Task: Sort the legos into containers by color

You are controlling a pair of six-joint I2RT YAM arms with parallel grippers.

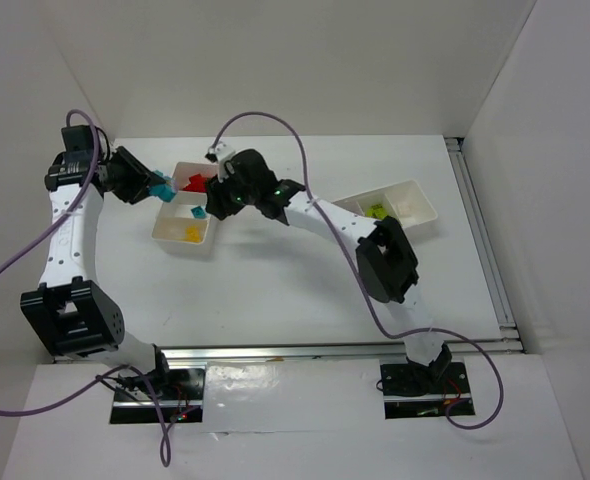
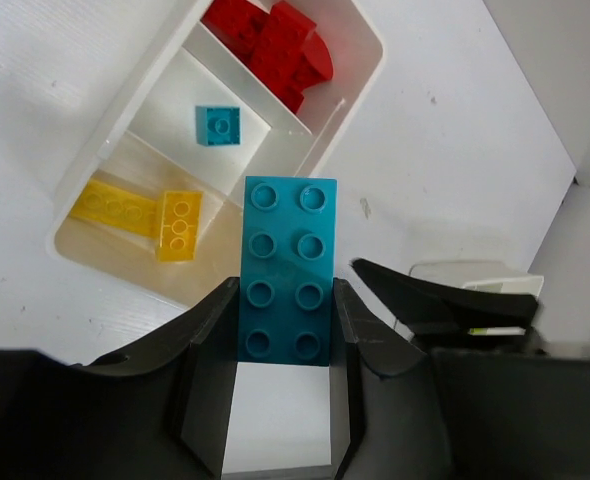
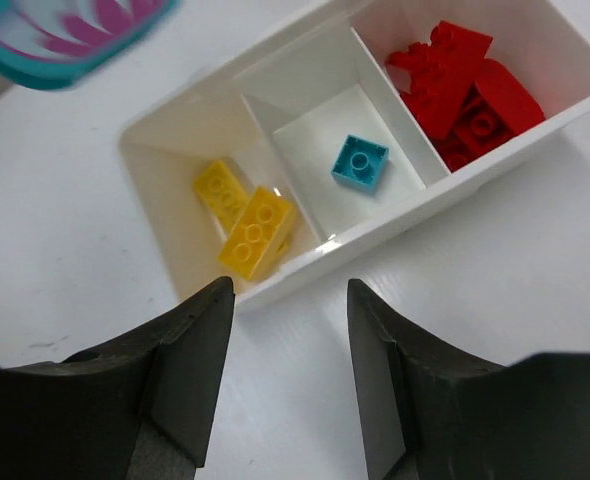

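Cyan brick [image 2: 286, 270], clamped in the left end effector [image 2: 283, 300] at the edge of the tray [image 2: 115, 140], should go to the empty, parted right end effector [image 3: 290, 300] and be gripped there before release.

Lab robot cell; white panel walls [image 1: 305, 60] beyond and either side of left gripper [image 1: 158, 187]; white table [image 1: 275, 290] below it; aluminium rail [image 1: 305, 350] behind it; loose purple cables [image 1: 265, 114].

Overhead view looks down; both wrist views closely share the left tray [image 3: 315, 150]
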